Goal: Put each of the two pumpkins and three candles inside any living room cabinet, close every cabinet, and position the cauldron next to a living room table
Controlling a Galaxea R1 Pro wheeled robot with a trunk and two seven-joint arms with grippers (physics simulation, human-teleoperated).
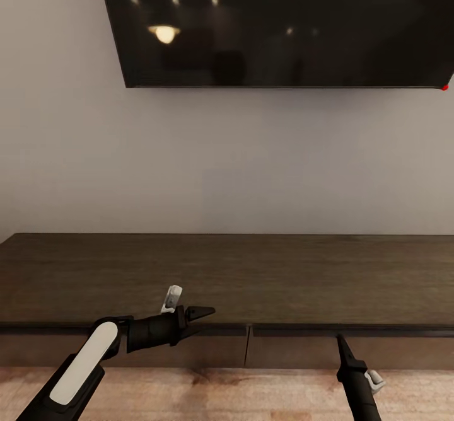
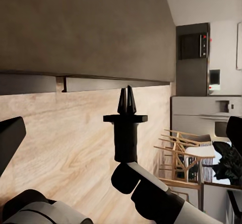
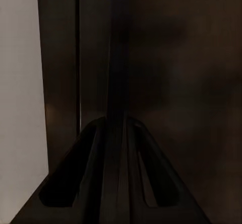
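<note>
Head view: one cabinet (image 1: 252,276), long, dark-brown wood grain, spans the frame under a wall-mounted television (image 1: 284,24); two drawer fronts, both flush. No readable writing anywhere. Left pincer (image 1: 205,312) at 7 o'clock, pointing toward 3 o'clock along the cabinet's front edge, fingers spread wide open, holding nothing. Right pincer (image 1: 341,340) at 5 o'clock, pointing up before the right drawer front, fingers pressed together, empty. Left wrist view: right pincer (image 2: 127,99) upright over the wooden floor (image 2: 75,133); chairs (image 2: 184,151) and a refrigerator (image 2: 206,116) beyond. Right wrist view: dark cabinet surface (image 3: 176,58) close ahead.
</note>
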